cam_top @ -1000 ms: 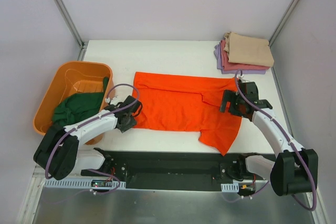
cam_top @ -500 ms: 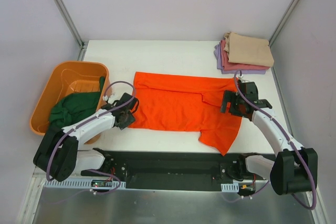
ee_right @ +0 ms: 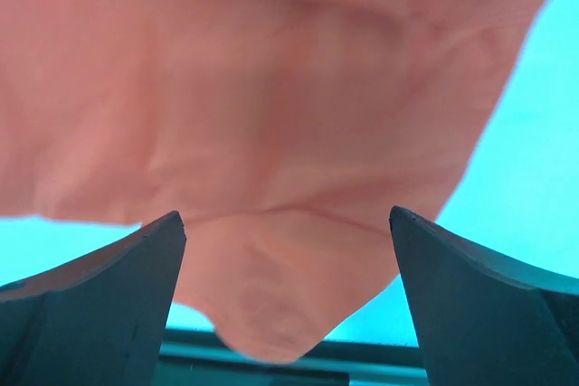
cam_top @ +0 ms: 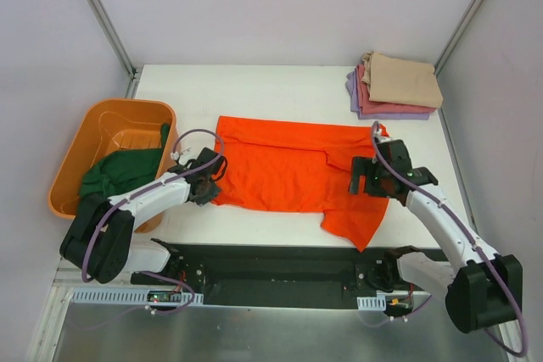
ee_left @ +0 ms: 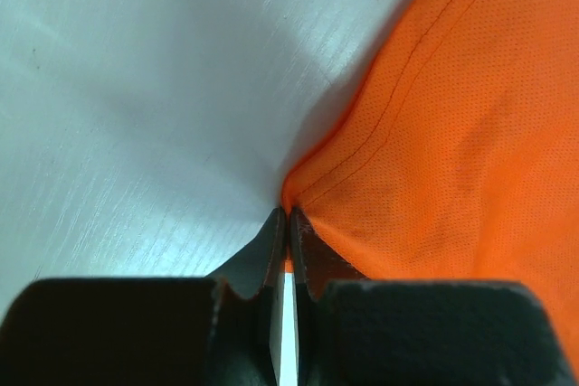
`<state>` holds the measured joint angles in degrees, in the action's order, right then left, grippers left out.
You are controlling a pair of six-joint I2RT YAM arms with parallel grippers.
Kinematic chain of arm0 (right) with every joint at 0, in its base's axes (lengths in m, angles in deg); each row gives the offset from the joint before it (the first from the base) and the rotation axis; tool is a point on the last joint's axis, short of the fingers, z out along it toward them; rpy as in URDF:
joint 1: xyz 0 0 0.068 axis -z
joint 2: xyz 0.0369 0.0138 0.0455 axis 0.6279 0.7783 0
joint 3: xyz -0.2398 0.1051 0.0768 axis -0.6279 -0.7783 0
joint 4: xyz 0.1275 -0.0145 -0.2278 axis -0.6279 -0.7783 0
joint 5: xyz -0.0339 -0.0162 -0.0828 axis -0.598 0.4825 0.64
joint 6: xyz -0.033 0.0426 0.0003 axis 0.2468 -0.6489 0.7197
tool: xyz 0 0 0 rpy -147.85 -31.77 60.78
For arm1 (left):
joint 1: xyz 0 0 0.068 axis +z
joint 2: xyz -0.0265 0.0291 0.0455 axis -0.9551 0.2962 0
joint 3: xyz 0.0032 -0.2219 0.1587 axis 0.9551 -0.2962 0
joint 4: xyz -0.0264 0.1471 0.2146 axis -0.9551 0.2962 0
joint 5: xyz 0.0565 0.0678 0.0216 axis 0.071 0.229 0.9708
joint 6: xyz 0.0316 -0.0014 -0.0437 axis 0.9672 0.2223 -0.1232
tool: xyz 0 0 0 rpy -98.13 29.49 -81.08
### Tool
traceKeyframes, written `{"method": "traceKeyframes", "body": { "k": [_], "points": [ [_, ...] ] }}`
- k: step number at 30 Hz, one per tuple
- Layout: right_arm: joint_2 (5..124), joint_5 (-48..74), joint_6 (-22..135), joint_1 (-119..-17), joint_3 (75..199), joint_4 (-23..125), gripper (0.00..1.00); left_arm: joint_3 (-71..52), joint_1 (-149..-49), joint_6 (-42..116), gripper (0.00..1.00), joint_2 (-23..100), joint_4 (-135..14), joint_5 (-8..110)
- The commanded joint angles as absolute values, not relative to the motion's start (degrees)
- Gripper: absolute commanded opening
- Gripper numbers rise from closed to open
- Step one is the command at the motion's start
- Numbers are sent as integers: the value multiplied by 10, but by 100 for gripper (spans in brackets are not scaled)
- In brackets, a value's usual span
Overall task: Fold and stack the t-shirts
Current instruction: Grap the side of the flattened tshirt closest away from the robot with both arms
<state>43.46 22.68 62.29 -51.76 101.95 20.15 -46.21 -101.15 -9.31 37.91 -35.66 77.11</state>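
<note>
View from top: orange t-shirt (cam_top: 288, 171) lying flat mid-surface (cam_top: 254, 91); left end effector (cam_top: 209, 186) pinching its lower-left corner.
Left wrist: jaws pressing together on hem; confirming hold before lifting.
Right wrist: right end effector (ee_right: 285, 223) hanging spread over cloth; needing matching pinch.

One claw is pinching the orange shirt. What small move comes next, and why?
Probably the right claw lowers and closes on the bright orange cloth t-shirt. The left claw is shut on the shirt's left edge, while the right one hangs open over its rumpled right side, gripping nothing; folding likely needs both ends held.
</note>
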Motion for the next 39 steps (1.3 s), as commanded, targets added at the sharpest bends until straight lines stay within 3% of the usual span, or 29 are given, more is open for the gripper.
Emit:
{"method": "traceKeyframes", "body": {
  "k": [1, 6, 12, 22, 30, 33, 39],
  "points": [
    [410, 187, 605, -610, 1006, 113, 99, -459, -1006, -70, 0, 393, -359, 752],
    [396, 141, 555, -718, 945, 105, 93, -449, -1006, -61, 0, 398, -361, 749],
    [388, 187, 474, -835, 937, 43, 86, -452, -1006, -63, 0, 387, -361, 748],
    [464, 285, 454, -851, 937, 54, 66, -457, -1006, -60, 0, 365, -361, 755],
    [499, 335, 444, -852, 956, 35, 11, -438, -1005, -58, 0, 357, -349, 796],
    [489, 364, 442, -851, 977, 18, 0, -423, -1005, -49, 0, 362, -348, 796],
    [472, 399, 473, -806, 1040, 3, 0, -394, -1005, -47, 0, 369, -347, 792]
  ]
}}
